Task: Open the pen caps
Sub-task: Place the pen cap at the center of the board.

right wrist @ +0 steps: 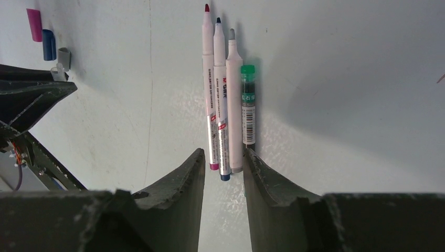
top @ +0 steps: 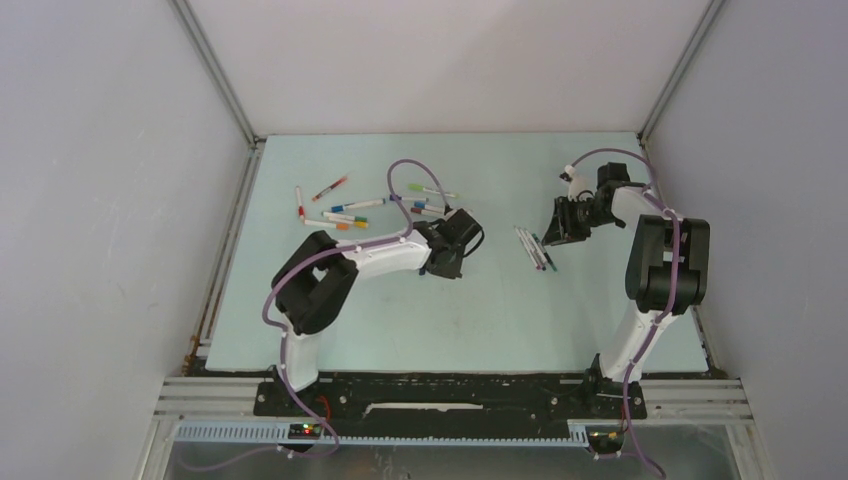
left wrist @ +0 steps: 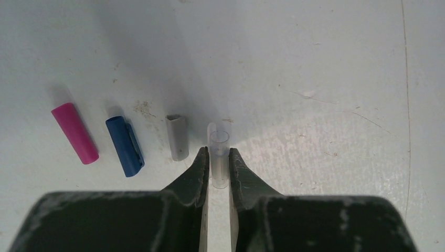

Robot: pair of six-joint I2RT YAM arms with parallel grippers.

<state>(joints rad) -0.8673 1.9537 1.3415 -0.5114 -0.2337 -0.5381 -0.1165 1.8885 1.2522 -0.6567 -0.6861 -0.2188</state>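
- The left gripper [left wrist: 218,153] has its jaws barely parted, one on each side of a clear cap [left wrist: 219,157] on the table [top: 400,320]. I cannot tell whether they pinch it.
- Left of that cap, three more lie in a row, apart from each other: a grey cap [left wrist: 177,137], a blue cap [left wrist: 125,146] and a pink cap [left wrist: 75,133].
- The right gripper [right wrist: 224,155] is partly open, gripping nothing. Its fingers are raised just to the right of three uncapped pens [right wrist: 223,105], which lie side by side, touching, right of the table's centre.
- A green-capped pen [right wrist: 248,105] lies against the grey-tipped one.
- More capped pens [top: 350,205] lie scattered toward the table's far-left corner.
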